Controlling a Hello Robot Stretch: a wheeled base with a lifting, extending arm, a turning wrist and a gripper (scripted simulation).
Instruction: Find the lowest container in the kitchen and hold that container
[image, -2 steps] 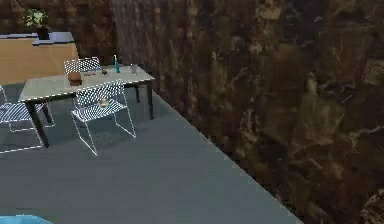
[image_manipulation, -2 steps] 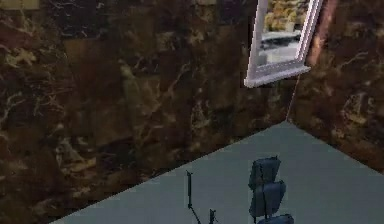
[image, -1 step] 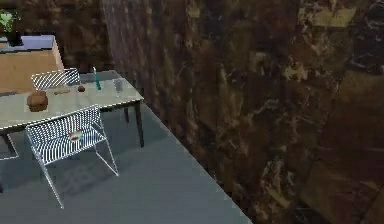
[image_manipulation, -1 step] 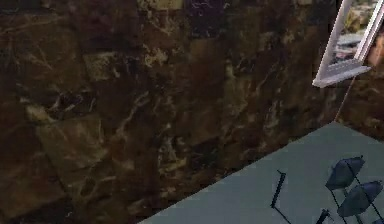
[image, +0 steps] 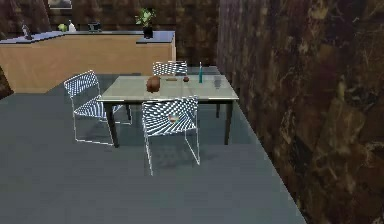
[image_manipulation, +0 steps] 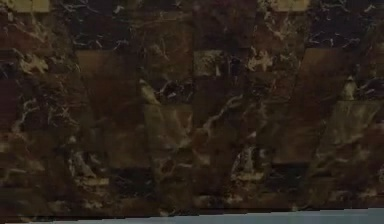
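**Dining surface ahead, marble wall alongside**

A pale dining surface (image: 215, 93) on dark legs stands on the grey floor (image: 60, 185), with white wire chairs (image: 168, 120) around it. On it sit a small brown rounded loaf (image: 152, 85), a slim teal bottle (image: 200, 72) and a small grey cup (image: 218, 83). Behind stands a wooden kitchen counter (image: 90, 62) bearing a potted green plant (image: 147, 18). A dark brown marble wall (image_manipulation: 190, 100) rises in the arm side view. Which container sits lowest cannot be told, nor can the hand's state.
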